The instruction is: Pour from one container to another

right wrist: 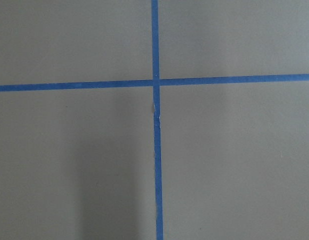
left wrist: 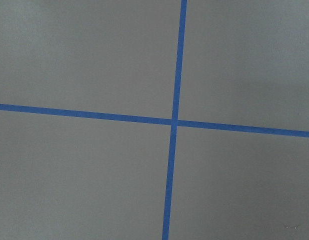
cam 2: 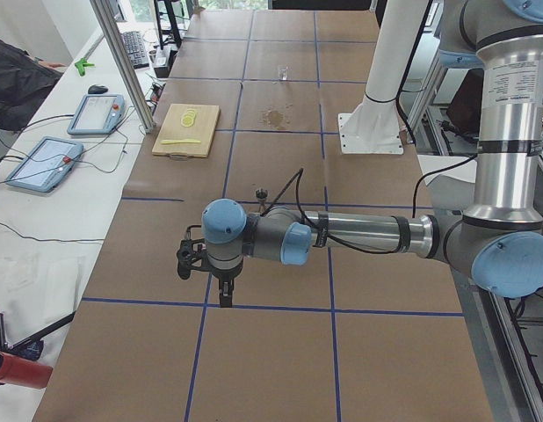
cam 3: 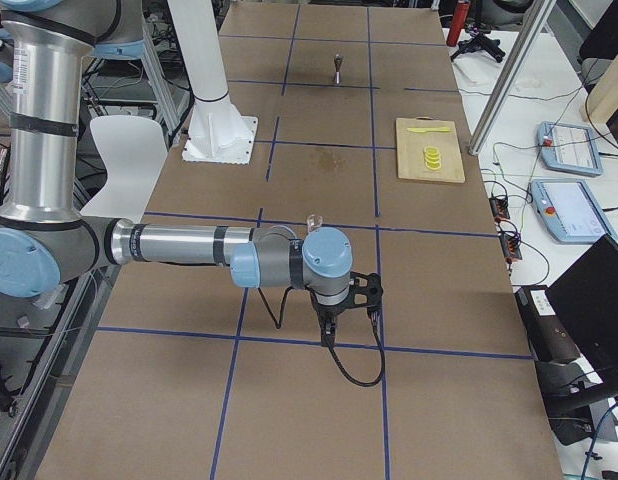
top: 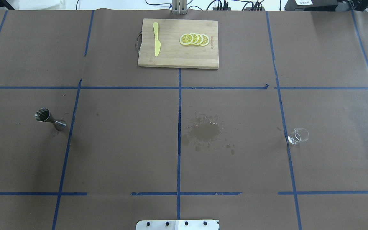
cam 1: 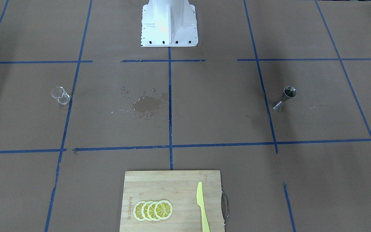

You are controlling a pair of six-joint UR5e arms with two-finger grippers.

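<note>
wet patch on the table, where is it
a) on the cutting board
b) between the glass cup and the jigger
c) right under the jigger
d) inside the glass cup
B: in the overhead view the wet patch lies in the open stretch of table with the jigger far off on one side and the glass cup on the other, touching neither.

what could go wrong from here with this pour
1. The jigger stands on a narrow cone base, so a slight nudge might tip it.
2. Its mouth is small, and the wet patch on the paper hints that liquid can easily miss.
3. The glass cup sits far off on the opposite side, so carrying it over may slosh.
</note>
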